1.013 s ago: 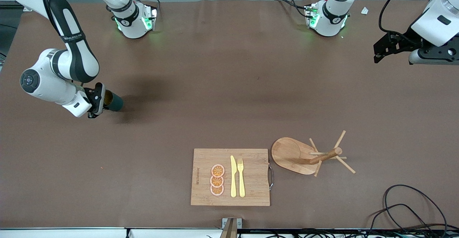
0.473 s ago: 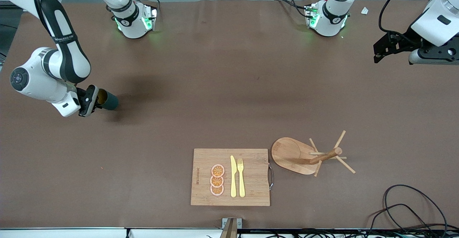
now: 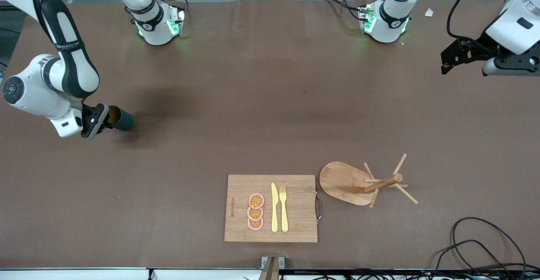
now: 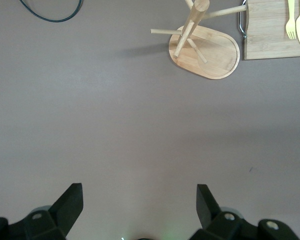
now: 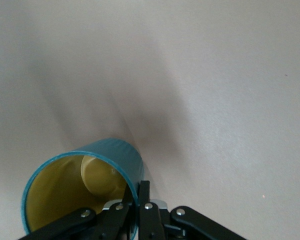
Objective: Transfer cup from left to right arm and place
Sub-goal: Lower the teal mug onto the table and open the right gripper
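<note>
Right gripper (image 3: 102, 119), seen from the front camera, pinches the rim of the one small dark teal-green cylindrical cup (image 3: 121, 121) over the brown table (image 3: 270, 103) at the right arm's end. The cup hangs upright in the air, long axis roughly vertical, open mouth up toward the gripper and base pointing down toward the table. Left gripper (image 3: 452, 56) waits over the left arm's end, fingers spread, holding nothing. One bamboo cutting board (image 3: 295, 208) sits near the front camera, carrying three orange fruit slices (image 3: 255, 211), one yellow knife (image 3: 274, 207) and one yellow fork (image 3: 283, 208). One wooden mug tree with an oval base (image 3: 350, 183) stands just beside it.

Left wrist view: two black fingers (image 4: 65, 207) stand wide apart over bare table; the mug tree (image 4: 205, 47) and a board corner show.

Right wrist view: jaws closed on the cup's wall (image 5: 112, 155), one finger inside the yellow interior.
</note>
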